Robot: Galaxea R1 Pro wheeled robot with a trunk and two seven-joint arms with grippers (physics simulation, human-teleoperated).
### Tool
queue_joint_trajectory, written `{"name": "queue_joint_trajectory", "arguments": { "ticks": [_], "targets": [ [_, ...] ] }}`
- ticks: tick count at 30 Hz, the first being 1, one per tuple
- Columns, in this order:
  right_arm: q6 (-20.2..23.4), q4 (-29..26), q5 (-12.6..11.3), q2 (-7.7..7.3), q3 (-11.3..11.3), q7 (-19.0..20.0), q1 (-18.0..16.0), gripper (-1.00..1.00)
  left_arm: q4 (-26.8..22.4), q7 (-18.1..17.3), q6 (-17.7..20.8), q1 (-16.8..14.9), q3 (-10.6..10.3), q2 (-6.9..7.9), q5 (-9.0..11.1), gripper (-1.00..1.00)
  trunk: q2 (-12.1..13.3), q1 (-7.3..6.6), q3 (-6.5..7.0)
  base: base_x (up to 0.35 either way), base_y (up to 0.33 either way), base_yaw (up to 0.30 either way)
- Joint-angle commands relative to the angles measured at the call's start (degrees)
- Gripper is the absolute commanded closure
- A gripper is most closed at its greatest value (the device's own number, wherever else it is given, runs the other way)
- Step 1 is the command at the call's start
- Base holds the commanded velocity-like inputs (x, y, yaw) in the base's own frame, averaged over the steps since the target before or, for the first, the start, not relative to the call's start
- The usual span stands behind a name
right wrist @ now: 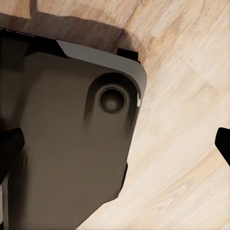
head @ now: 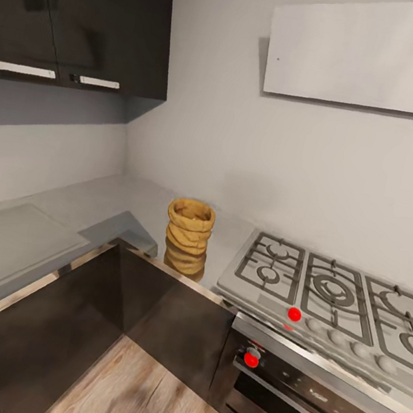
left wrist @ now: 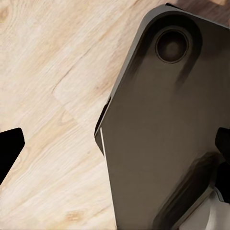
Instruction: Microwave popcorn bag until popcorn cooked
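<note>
On the grey worktop (head: 108,206), near its front edge in the corner stretch, stands one popcorn bag (head: 189,227), upright, its rolled rim open at the top and its reflection showing in the glossy surface beneath it. Just to its right lies one gas hob (head: 333,296) with grated burners, and below that one black built-in oven (head: 315,395); two red dots show along their fronts. To the left, one pale board (head: 10,246) lies flat on the worktop. Two dark wall cabinets (head: 85,9) hang at far left, each with a pale handle.

The left end effector (left wrist: 115,148) hangs over wooden floor (left wrist: 43,72) and the robot's dark base (left wrist: 167,134), fingertips (left wrist: 9,148) wide apart, holding nothing. The right end effector (right wrist: 115,146) is likewise spread and empty.
</note>
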Motion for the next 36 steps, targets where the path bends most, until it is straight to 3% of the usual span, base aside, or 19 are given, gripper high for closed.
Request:
{"name": "queue_joint_trajectory", "arguments": {
  "ticks": [1,21,36],
  "targets": [
    [-0.3,0.2,0.3,-0.05,-0.5,0.1,-0.1,-1.0,-0.1,0.1,-0.1,0.0,0.2,-0.03,0.1,-1.0,0.0,0.01,-0.15,0.0,0.0,0.0],
    [-0.5,0.2,0.4,-0.04,-0.4,0.1,-0.1,-1.0,-0.1,-0.5,-0.1,0.0,0.2,-0.02,0.1,-1.0,0.0,0.01,-1.93,0.0,0.0,0.0],
    [-1.0,0.2,0.9,-0.33,-0.3,0.1,-0.1,-1.0,-0.1,-0.5,-0.1,0.0,0.1,-0.02,0.1,-1.0,0.0,0.01,-2.02,0.0,0.0,0.0]
  ]
}}
